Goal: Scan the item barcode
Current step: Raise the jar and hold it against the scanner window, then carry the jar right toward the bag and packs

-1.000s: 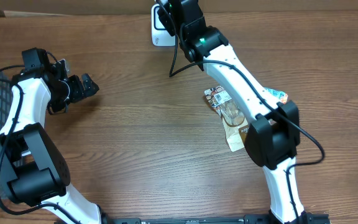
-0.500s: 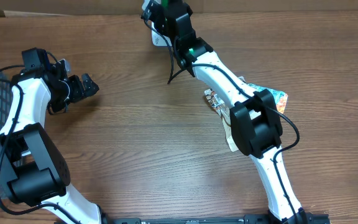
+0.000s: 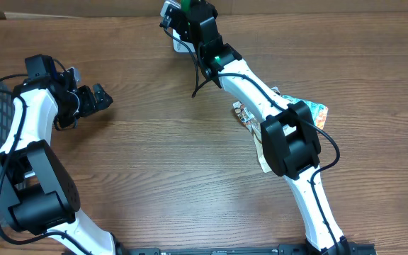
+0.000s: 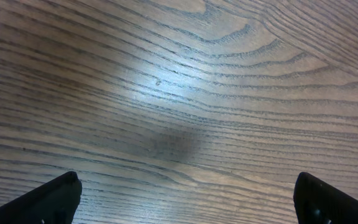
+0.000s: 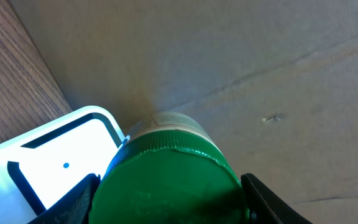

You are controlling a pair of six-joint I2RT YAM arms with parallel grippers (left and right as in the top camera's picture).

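Overhead: your right claw, clenched on the green-capped jar, has swung over the scanner; left claw gapes idle

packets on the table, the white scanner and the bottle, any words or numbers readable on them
No text can be read in any view.
packets: printed, but too small and blurred.
white scanner: a black outline and a blue dot, no words.
green-lidded bottle: only a sliver of label in view, unreadable.
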